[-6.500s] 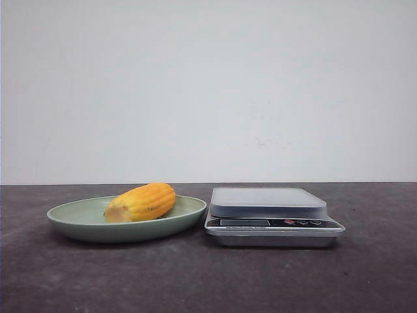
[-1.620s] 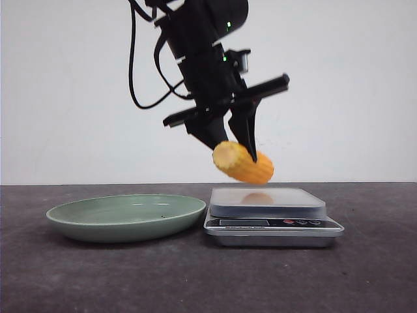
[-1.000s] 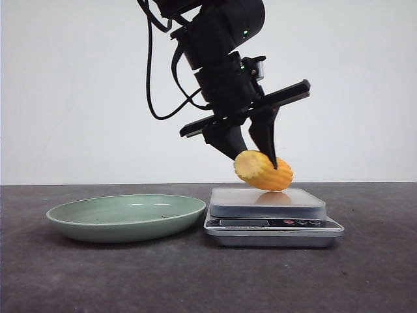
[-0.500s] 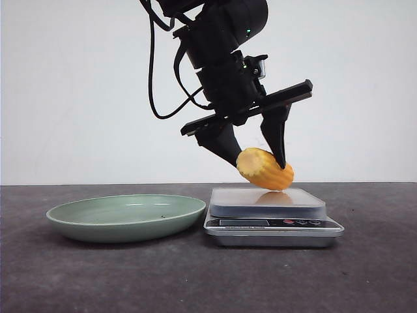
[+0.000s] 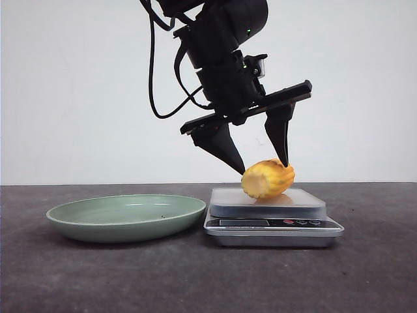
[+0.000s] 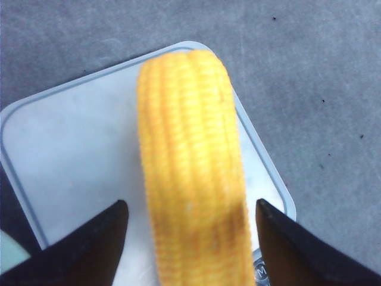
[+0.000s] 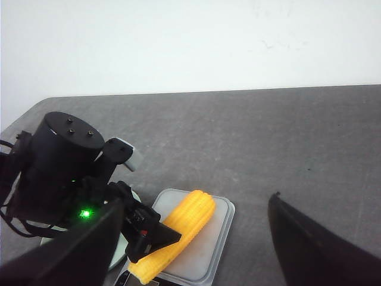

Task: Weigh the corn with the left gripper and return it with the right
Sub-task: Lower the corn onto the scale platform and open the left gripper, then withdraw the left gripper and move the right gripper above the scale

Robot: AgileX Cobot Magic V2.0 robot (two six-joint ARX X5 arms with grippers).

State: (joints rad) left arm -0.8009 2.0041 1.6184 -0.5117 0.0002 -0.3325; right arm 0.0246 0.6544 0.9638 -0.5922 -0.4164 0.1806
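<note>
The yellow-orange corn [image 5: 268, 179] lies on the platform of the silver kitchen scale [image 5: 273, 225], its pale cut end facing the front. My left gripper [image 5: 264, 167] hangs just above it, open, one black finger [image 5: 225, 147] on each side and clear gaps between fingers and cob. In the left wrist view the corn [image 6: 190, 173] runs lengthwise between the spread fingertips [image 6: 89, 250] of the left gripper [image 6: 190, 202], over the white platform [image 6: 77, 149]. My right gripper [image 7: 196, 199] is open and empty, off from the corn [image 7: 178, 229] and the scale [image 7: 217, 238]; it does not show in the front view.
A pale green shallow plate [image 5: 127, 215] sits empty on the dark table just left of the scale. The left arm's black wrist [image 7: 65, 167] and its cable rise above the scale. A white wall stands behind the table.
The left gripper carried the corn from the plate to the scale, lowered it and opened. The corn, held tilted half a second ago, now rests on the platform.
</note>
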